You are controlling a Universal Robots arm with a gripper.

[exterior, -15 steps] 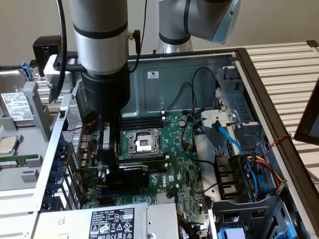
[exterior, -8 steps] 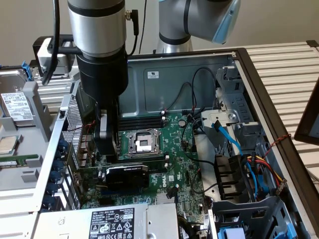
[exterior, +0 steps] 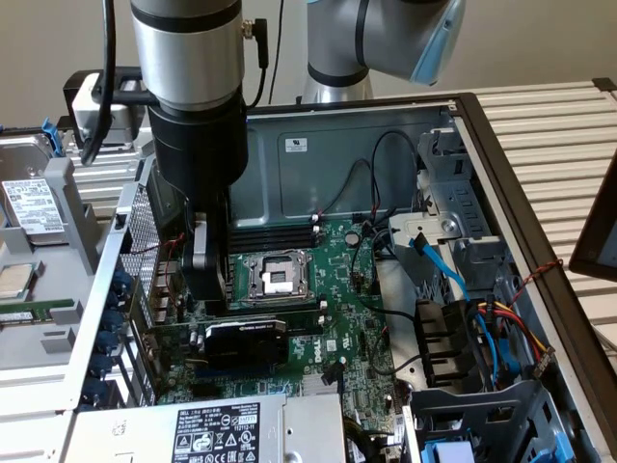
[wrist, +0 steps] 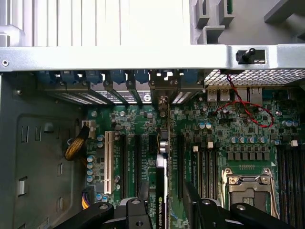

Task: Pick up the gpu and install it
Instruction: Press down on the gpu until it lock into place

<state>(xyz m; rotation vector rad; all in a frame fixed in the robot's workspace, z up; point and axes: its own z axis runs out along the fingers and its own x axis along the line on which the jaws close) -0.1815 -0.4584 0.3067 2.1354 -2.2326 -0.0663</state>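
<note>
Fingers [wrist: 193, 198] spread wide, straddling the gpu [wrist: 161, 191].

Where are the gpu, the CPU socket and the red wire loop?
gpu [exterior: 246, 333]: exterior view, on its black cooler shroud.
CPU socket [exterior: 277, 278]: exterior view, on the open centre of the metal frame.
red wire loop [wrist: 248, 110]: wrist view, on the strand crossing the motherboard.

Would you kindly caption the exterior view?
Open pincer poised above the gpu standing upright on the motherboard.
</note>
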